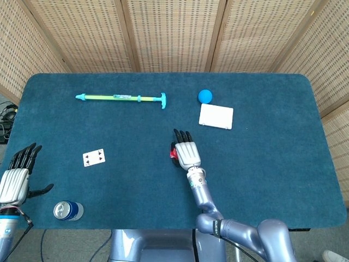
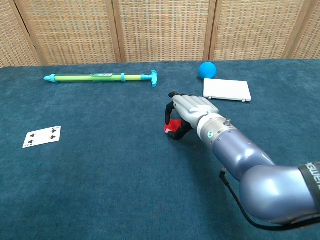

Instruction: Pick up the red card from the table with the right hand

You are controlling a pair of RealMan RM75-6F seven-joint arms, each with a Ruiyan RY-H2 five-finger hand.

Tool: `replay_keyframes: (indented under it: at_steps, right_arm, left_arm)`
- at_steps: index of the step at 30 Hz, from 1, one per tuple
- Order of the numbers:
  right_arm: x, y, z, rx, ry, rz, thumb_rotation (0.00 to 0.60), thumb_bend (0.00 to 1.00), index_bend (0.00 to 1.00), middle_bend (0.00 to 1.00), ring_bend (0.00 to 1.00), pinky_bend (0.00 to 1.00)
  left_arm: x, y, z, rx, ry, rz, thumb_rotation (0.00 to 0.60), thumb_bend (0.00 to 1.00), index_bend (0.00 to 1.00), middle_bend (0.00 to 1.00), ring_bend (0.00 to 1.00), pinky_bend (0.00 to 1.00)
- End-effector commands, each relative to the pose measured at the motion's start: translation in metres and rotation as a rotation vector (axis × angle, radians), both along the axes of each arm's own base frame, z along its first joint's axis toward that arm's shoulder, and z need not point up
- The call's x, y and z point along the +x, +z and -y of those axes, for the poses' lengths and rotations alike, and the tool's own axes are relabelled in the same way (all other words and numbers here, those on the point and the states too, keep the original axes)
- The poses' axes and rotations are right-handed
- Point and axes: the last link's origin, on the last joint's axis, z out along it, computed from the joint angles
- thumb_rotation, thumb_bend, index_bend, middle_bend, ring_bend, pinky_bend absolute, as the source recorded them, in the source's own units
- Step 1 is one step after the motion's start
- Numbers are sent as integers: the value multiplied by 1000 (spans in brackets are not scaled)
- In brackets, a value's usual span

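The red card lies near the middle of the blue table and is mostly covered by my right hand. In the chest view the right hand has only its index finger curled down over the red card, with the thumb at the card's near edge, pinching it. Only a small red piece shows, and it looks tilted up off the cloth. My left hand hangs at the table's left edge with fingers spread and nothing in it.
A white playing card lies to the left and a drink can stands near the front left edge. At the back lie a green and blue rod, a blue ball and a white flat box.
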Motion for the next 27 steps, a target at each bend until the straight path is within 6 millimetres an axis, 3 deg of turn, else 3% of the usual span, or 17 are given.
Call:
replay_keyframes:
  at_steps: [1, 14, 27]
  right_arm:
    - [0, 0, 0, 1, -2, -1, 600, 452, 510, 71, 0, 0]
    - [0, 0, 0, 15, -5, -6, 600, 448, 585, 146, 0, 0]
    - [0, 0, -1, 30, -4, -3, 600, 553, 612, 153, 0, 0]
  left_arm:
    - [0, 0, 0, 0, -2, 0, 600, 117, 0, 0, 0, 45]
    - [0, 0, 0, -1, -1, 3, 600, 117, 0, 0, 0, 45]
    - [1, 0, 0, -2, -3, 2, 600, 117, 0, 0, 0, 45]
